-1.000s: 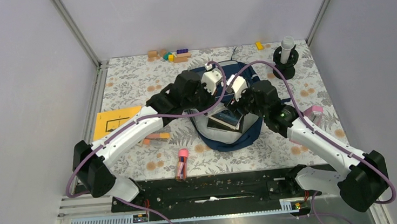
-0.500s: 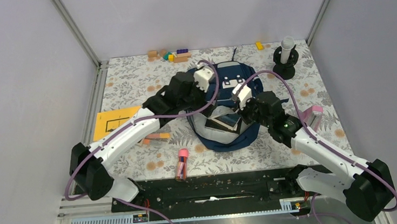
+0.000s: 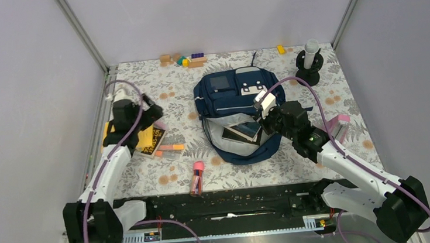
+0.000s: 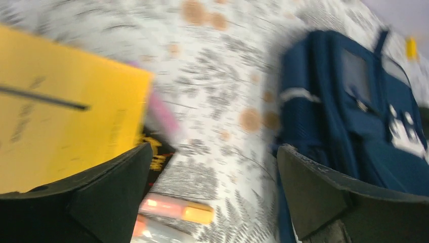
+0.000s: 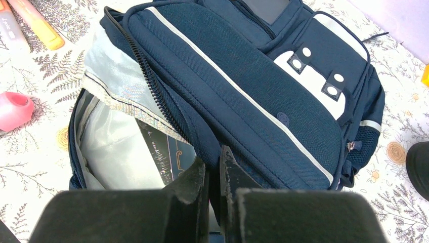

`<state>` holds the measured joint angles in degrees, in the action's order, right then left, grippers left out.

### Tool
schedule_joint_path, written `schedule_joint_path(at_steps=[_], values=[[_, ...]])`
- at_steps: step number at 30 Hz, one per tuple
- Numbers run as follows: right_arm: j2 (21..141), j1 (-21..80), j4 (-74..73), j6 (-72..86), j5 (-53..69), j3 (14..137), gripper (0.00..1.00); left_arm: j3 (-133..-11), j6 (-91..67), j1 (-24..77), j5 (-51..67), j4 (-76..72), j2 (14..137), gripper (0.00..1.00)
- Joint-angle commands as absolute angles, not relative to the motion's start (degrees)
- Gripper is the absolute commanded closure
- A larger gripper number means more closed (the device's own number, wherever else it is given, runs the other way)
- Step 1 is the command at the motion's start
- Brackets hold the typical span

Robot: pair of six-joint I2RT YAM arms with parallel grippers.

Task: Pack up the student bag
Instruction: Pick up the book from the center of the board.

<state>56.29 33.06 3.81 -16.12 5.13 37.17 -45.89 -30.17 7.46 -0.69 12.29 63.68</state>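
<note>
My left claw (image 4: 212, 152) has swung off the student bag (image 3: 231, 93), wide by the yellow notebook (image 4: 55, 121) — likely next in — my right claw (image 5: 213, 159) now clamped on the bag's rim.

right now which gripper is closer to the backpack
Right. The right gripper sits shut at the backpack's open zipper edge; the left gripper hangs open off to the left, over the yellow book, clear of the backpack.

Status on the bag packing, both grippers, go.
Left gripper open, by the yellow notebook. Right gripper shut at the zip edge of the student bag; fabric grip unclear. Bag unzipped, book inside. Opening unobstructed.
</note>
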Motion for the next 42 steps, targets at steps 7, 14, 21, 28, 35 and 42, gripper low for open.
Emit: schedule_joint_path(at_steps=[7,14,21,28,35,42], values=[[53.17,32.77,6.94,-14.8,1.54,38.17,1.0,-30.91,-46.41,-22.17,4.21,3.08,54.56,0.01],[53.05,32.77,6.77,-14.44,2.25,38.16,1.0,-19.6,-50.69,-39.54,9.82,-6.86,50.07,0.01],[53.62,32.76,6.71,-14.11,3.4,38.28,1.0,-12.32,-57.11,-45.79,18.86,-26.31,57.59,0.01],[53.31,32.78,6.68,-14.15,3.08,38.14,1.0,-10.35,-59.5,-46.32,18.57,-33.07,62.96,0.01],[53.42,32.75,6.5,-14.24,3.08,38.11,1.0,-9.32,-61.87,-46.41,20.63,-41.01,70.08,0.01],[53.46,32.77,6.59,-14.29,3.24,38.06,1.0,-9.85,-62.69,-46.41,21.11,-47.51,76.87,0.06]])
